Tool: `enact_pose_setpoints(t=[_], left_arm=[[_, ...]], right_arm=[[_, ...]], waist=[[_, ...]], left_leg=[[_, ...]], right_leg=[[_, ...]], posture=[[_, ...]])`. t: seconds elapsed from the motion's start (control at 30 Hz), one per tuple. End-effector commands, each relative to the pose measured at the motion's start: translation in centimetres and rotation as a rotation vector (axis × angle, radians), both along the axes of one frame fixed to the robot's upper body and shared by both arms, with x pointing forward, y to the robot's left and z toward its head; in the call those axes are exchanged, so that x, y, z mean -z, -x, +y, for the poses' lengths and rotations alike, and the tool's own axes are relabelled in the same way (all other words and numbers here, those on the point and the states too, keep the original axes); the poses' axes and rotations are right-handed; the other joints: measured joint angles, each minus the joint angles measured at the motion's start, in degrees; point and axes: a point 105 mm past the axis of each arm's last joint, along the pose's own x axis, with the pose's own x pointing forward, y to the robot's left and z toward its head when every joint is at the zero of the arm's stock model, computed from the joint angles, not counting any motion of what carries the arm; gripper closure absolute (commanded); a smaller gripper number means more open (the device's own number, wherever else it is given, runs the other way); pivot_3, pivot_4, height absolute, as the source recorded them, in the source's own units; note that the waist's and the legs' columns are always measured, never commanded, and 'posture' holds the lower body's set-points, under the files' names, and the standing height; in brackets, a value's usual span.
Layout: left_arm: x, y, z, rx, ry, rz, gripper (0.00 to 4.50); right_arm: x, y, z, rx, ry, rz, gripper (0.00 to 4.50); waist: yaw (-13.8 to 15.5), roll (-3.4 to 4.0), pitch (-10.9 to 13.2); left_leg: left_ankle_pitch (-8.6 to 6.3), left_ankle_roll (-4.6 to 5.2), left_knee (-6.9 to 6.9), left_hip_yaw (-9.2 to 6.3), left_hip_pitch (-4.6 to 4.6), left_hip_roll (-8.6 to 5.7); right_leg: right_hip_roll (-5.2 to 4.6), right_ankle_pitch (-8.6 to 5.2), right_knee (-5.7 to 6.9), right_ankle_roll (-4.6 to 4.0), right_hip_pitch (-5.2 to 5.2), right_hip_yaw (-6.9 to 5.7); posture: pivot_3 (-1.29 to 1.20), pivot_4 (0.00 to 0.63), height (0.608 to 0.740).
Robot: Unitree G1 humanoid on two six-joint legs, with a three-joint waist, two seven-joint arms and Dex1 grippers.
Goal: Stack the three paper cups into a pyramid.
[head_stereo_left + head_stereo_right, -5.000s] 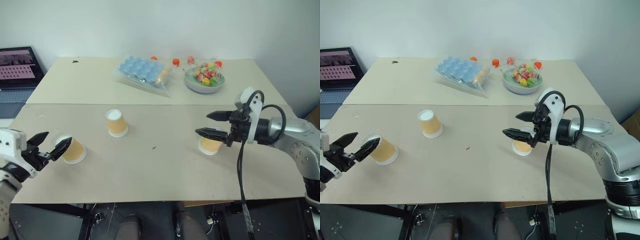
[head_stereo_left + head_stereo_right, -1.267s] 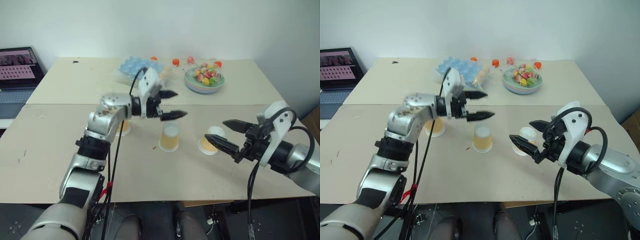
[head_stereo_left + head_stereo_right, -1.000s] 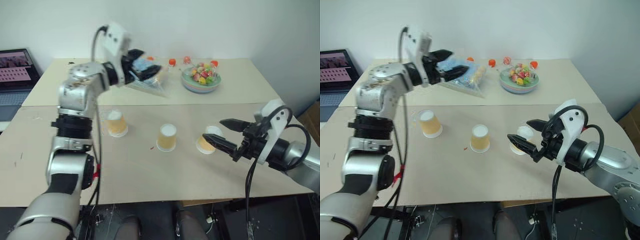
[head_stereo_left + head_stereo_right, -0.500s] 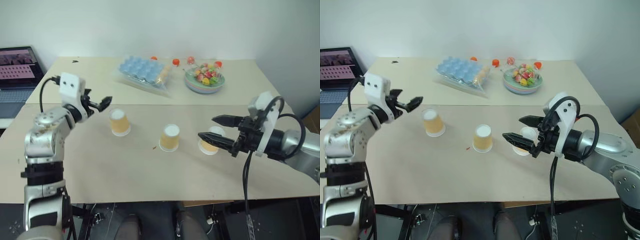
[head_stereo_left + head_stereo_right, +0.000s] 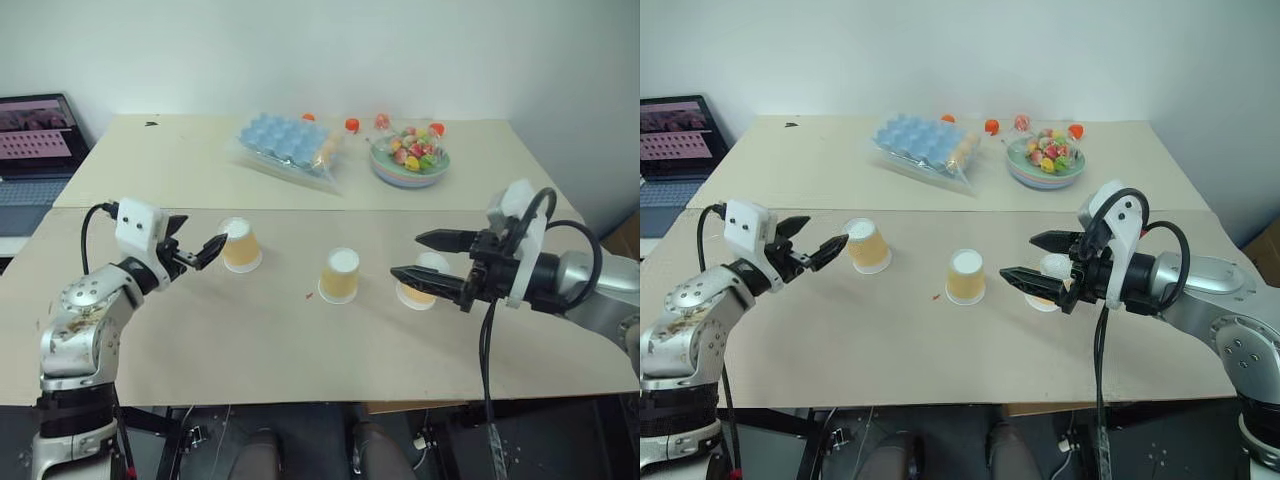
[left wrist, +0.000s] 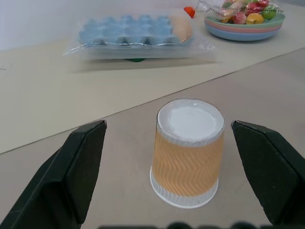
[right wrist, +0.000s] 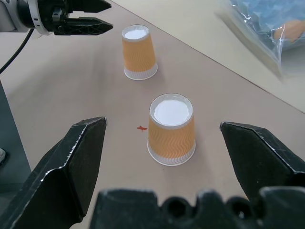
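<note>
From my station I saw three small tapered yellow-orange paper cups, all upside down with white bases up, standing in a rough row on the beige cardboard-covered table [image 5: 300, 340]. None was stacked on another. The left cup [image 5: 239, 245] stood just ahead of my left gripper [image 5: 197, 251], whose two black fingers were spread wide and empty; its wrist camera framed that cup squarely between the fingers without contact (a clear gap showed on both sides). The middle cup [image 5: 340, 275] stood alone, well apart from its neighbours. The right cup [image 5: 424, 283] stood below the spread fingers of my right gripper [image 5: 428, 256], partly hidden behind the lower finger, and neither finger touched it. That gripper held nothing. At the far side lay a light-blue moulded tray in clear plastic wrap [image 5: 287, 146] and a shallow pale-green bowl of coloured sweets [image 5: 409, 157].
</note>
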Motion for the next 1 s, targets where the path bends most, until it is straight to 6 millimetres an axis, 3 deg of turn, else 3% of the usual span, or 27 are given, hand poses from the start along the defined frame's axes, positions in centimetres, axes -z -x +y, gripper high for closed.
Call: enact_pose_setpoints(t=[0.03,0.37,1.0], left_arm=[[-0.1,0.2,0.2,0.011,-0.012,-0.044,0.03],[2.7,-0.2,-1.5,0.073,0.016,-0.015,0.03],[2.2,-5.0,-4.5,0.117,0.05,-0.086,0.03]], right_arm=[[-1.2,0.3,-0.2,0.001,0.017,-0.051,0.0],[-1.5,0.3,-0.4,0.023,0.021,-0.066,0.0],[-1.8,0.6,-0.7,0.073,0.015,-0.086,0.0]], waist=[[0.1,0.0,0.0],[0.0,0.0,0.0],[-0.1,-0.02,0.0]], left_leg=[[0.0,0.0,0.0,0.0,0.0,0.0],[0.0,0.0,0.0,0.0,-0.02,0.0],[0.0,0.0,0.01,0.0,-0.05,-0.02]], right_leg=[[0.0,0.01,-0.01,-0.01,0.0,0.0],[0.0,0.03,-0.03,-0.05,0.0,0.0],[-0.01,0.08,-0.04,-0.09,0.0,0.01]], posture=[[0.0,0.15,0.74],[0.0,0.15,0.74],[0.0,0.15,0.74]])
